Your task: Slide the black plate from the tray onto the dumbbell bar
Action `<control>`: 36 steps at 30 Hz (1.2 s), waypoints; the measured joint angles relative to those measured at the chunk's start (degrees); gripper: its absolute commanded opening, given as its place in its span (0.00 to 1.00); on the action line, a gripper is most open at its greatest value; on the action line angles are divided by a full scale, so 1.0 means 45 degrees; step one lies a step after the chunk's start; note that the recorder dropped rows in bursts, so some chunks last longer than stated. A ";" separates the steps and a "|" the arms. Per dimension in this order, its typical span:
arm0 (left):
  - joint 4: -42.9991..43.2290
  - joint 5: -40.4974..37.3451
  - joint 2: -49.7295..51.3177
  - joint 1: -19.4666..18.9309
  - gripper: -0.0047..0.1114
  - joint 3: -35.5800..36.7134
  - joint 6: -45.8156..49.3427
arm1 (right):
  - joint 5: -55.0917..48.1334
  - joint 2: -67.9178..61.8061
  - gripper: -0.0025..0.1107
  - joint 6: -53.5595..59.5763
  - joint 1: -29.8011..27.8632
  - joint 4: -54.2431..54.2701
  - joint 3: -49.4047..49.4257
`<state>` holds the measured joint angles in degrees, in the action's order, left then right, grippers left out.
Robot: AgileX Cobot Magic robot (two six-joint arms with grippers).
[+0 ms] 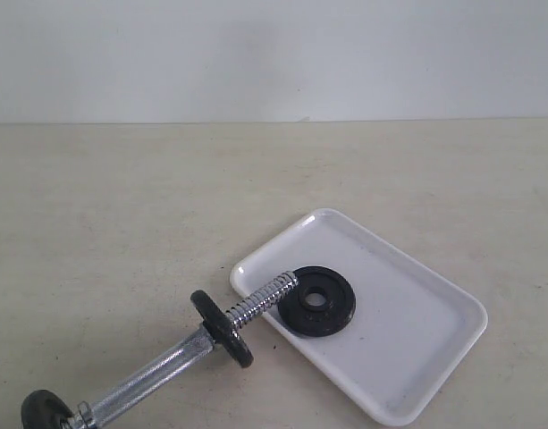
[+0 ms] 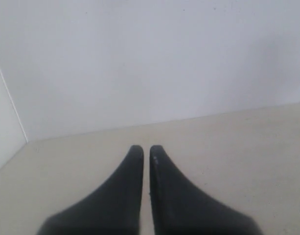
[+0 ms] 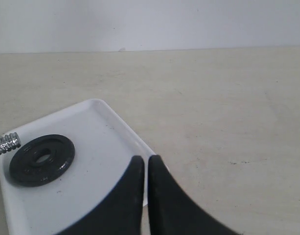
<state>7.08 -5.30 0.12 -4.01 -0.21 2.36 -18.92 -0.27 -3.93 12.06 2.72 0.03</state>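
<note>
The right gripper (image 3: 145,159) sits closest, jaws pressed together on nothing, its tips still short of the tray (image 3: 86,196). The plate (image 3: 42,159) lies flat in the tray, ahead of those tips and off to the side where the bar (image 1: 157,366) comes in. The bar's long axis slants across the table (image 1: 122,206), and its threaded end crosses the tray rim to stop at the plate's edge, touching or just short, I cannot tell which. The left gripper (image 2: 146,148), also closed and empty, faces only bare table and wall (image 2: 140,58). So the right arm looks nearer, and the plate must be stood up so its hole faces the thread
</note>
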 measured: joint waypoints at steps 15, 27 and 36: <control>-0.1081 0.0219 0.0000 0.0000 0.08 0.0000 -0.2173 | 0.0000 0.0000 0.03 0.0000 0.0000 0.0000 0.0000; -0.1285 0.0325 0.0000 0.0000 0.08 0.0000 -0.7697 | 0.0000 0.0000 0.03 0.0000 0.0000 0.0000 0.0000; -0.1126 0.3942 0.0000 0.0026 0.08 0.0000 -0.9736 | 0.0275 0.0000 0.03 0.0000 0.0000 0.0000 0.0000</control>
<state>2.01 12.45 0.12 -3.89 -0.21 -41.45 -17.68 -0.27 -3.93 12.06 2.72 0.03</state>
